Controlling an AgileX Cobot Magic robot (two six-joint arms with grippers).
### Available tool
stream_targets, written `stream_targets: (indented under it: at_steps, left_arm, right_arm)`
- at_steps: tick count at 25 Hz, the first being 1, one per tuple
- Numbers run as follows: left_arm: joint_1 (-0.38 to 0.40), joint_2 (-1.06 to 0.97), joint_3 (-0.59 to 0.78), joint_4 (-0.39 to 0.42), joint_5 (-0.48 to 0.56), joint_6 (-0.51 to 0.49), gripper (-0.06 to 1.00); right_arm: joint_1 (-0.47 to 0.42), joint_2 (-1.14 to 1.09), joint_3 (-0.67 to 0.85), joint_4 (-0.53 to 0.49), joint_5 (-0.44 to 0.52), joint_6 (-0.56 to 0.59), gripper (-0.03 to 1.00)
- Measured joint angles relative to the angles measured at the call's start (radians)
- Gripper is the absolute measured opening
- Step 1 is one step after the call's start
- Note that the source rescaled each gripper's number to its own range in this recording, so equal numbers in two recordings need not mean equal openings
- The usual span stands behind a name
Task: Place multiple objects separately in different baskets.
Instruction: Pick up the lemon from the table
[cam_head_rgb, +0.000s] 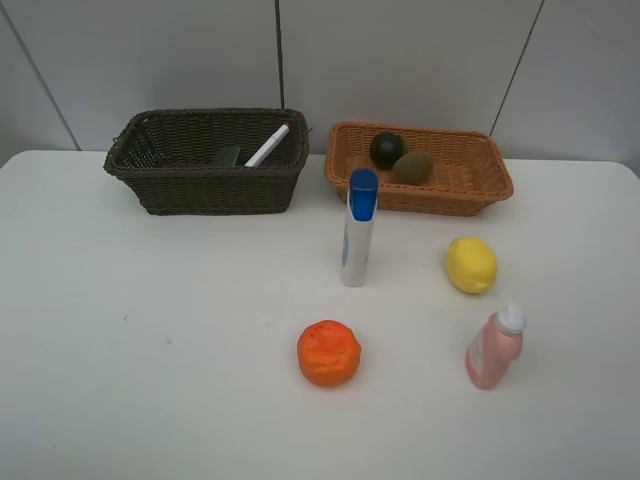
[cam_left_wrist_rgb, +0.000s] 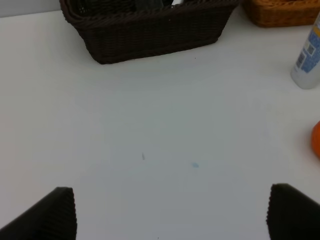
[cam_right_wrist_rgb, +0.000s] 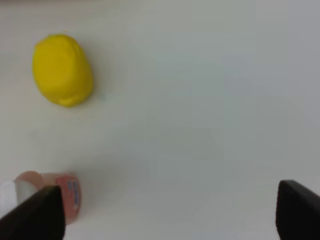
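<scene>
A white table (cam_head_rgb: 150, 350) is seen from above, and two woven baskets are set side by side at its far edge, long sides facing forward. The dark brown basket (cam_head_rgb: 210, 190), the taller-walled one, is placed on the left. The shallower orange-tan basket (cam_head_rgb: 445, 200) is placed on the right.

A white tube (cam_head_rgb: 357, 235) is stood upright just in front of the tan basket's left end, its long axis vertical and its blue cap on top. A pink bottle (cam_head_rgb: 493, 350) is likewise stood on its base at the front right, white cap upward. A round orange (cam_head_rgb: 328, 352) is left on the table front of centre, well apart from the bottle. A yellow lemon (cam_head_rgb: 470, 265) is laid between the bottle and the tan basket (its long axis appears to run roughly front to back).

A brown kiwi (cam_head_rgb: 412, 167) and a dark mangosteen (cam_head_rgb: 386, 149) are held in the tan basket, touching. In the dark basket a white marker (cam_head_rgb: 268, 146) is propped diagonally, red tip raised toward the back right, and a black eraser (cam_head_rgb: 227, 156) is laid beside its lower end.

The left gripper (cam_left_wrist_rgb: 171, 212) is held above bare table with its fingers (cam_left_wrist_rgb: 55, 215) spread wide and nothing between them. The right gripper (cam_right_wrist_rgb: 170, 212) is equally spread over the table near the lemon and bottle, also holding nothing.
</scene>
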Motion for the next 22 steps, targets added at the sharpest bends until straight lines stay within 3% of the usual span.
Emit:
stream_targets:
  at_steps: [6,9,16,22]
  left_arm:
    - [0.0,0.0,0.0,0.0,0.0,0.0,1.0]
    - [0.0,0.0,0.0,0.0,0.0,0.0,1.0]
    - [0.0,0.0,0.0,0.0,0.0,0.0,1.0]
    - [0.0,0.0,0.0,0.0,0.0,0.0,1.0]
  right_arm:
    - [0.003,0.427,-0.198,0.044,-0.04,-0.002,1.0]
    - [0.046,0.583,-0.273,0.079,-0.04,-0.035,1.0]
    - [0.183,0.828,-0.416,0.082,-0.055,-0.048,1.0]
    - [0.233,0.956,-0.501,0.079,-0.065,-0.056,1.0]
